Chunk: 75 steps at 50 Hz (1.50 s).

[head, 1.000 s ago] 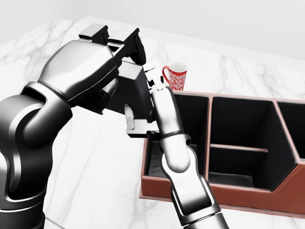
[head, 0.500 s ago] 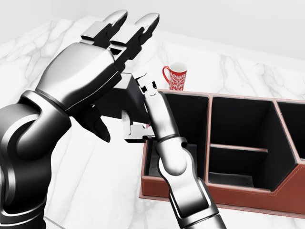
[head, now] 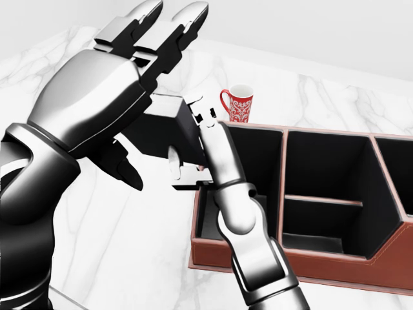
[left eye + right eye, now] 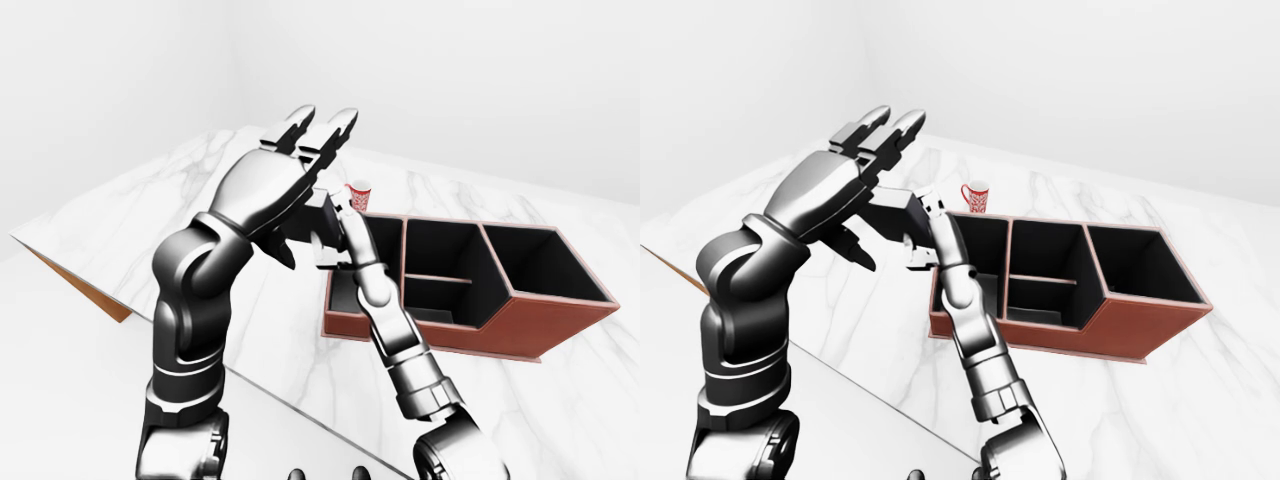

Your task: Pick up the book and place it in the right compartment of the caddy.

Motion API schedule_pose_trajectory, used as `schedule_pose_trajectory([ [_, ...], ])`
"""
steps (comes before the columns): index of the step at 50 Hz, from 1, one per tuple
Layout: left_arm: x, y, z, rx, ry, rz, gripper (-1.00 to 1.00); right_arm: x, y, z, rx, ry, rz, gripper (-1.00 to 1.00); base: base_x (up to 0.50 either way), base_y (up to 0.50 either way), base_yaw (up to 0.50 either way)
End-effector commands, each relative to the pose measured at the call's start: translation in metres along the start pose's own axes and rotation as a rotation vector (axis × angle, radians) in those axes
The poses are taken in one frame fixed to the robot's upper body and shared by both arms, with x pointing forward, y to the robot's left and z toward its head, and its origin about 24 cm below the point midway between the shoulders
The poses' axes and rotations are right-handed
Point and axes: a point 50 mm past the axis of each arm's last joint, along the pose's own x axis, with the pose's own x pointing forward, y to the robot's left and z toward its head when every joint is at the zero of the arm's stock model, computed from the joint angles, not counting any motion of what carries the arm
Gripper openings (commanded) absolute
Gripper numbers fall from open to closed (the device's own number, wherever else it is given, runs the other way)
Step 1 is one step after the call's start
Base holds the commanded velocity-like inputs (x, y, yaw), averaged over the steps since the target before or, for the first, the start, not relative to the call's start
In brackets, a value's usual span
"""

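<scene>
Book: the dark slab (image 3: 169, 126) is off the marble counter (image 3: 129, 226), in the air just left of the caddy's left end wall, with the right hand at its right edge; its spine direction cannot be read, as the hands cover much of it.
Left hand: the left hand (image 3: 103, 84) stands left of and above the book, fingers (image 3: 187, 22) straight and spread upward, thumb pointing down; it closes on nothing.
Right hand: the right hand (image 3: 193, 148) reaches up from the bottom of the head view; its fingers pinch the book at its right edge.
Mug: a red patterned mug (image 3: 238, 103) stands on the counter beyond the caddy's far left corner.
Caddy: the brown caddy (image 4: 1060, 335) has black compartments in a row; the right compartment (image 4: 1140, 265) is at the far end.
Key relation: the book lies at the caddy's left end, the target at its right, so by my judgement the right hand must carry it rightward across the whole caddy.
</scene>
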Motion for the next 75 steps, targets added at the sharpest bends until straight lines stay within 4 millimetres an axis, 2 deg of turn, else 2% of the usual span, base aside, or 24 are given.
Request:
schedule_pose_trajectory([
  [1, -0.001, 0.014, -0.008, 0.019, 0.014, 0.03, 1.0, 0.006, -0.012, 0.009, 0.087, -0.035, -0.061, -1.0, 0.0, 0.0, 0.0],
  [4, 0.0, 0.018, -0.012, 0.017, 0.028, 0.035, 1.0, 0.007, -0.016, 0.01, 0.085, -0.042, -0.069, -1.0, 0.0, 0.0, 0.0],
  [5, 0.0, 0.018, -0.012, 0.018, 0.03, 0.036, 1.0, 0.005, -0.014, 0.0, 0.083, -0.001, -0.069, -1.0, 0.0, 0.0, 0.0],
  [8, 0.001, 0.023, -0.016, 0.012, 0.048, 0.043, 1.0, 0.009, -0.02, 0.011, 0.087, -0.045, -0.081, -1.0, 0.0, 0.0, 0.0],
  [18, 0.003, 0.025, -0.037, 0.006, 0.107, 0.009, 1.0, 0.015, -0.04, 0.013, 0.082, -0.049, -0.125, -1.0, 0.0, 0.0, 0.0],
  [34, 0.002, 0.026, -0.056, -0.057, 0.156, -0.012, 1.0, 0.023, -0.067, 0.019, 0.076, -0.057, -0.186, -1.0, 0.0, 0.0, 0.0],
  [39, -0.001, 0.023, -0.059, -0.134, 0.152, -0.009, 1.0, 0.027, -0.08, 0.025, 0.076, -0.064, -0.214, -1.0, 0.0, 0.0, 0.0],
  [46, -0.002, 0.018, -0.078, -0.216, 0.194, 0.05, 1.0, 0.029, -0.09, 0.026, 0.074, -0.066, -0.241, -1.0, 0.0, 0.0, 0.0],
  [54, -0.004, 0.011, -0.094, -0.327, 0.253, 0.138, 1.0, 0.031, -0.112, 0.03, 0.071, -0.069, -0.294, -1.0, 0.0, 0.0, 0.0],
  [62, -0.006, 0.007, -0.103, -0.416, 0.292, 0.219, 1.0, 0.031, -0.124, 0.034, 0.069, -0.075, -0.324, -1.0, 0.0, 0.0, 0.0],
  [68, -0.012, 0.003, -0.094, -0.506, 0.233, 0.245, 1.0, 0.032, -0.138, 0.042, 0.067, -0.086, -0.351, -1.0, 0.0, 0.0, 0.0],
  [75, -0.018, -0.009, -0.109, -0.607, 0.295, 0.315, 1.0, 0.028, -0.153, 0.049, 0.065, -0.095, -0.384, -1.0, 0.0, 0.0, 0.0],
])
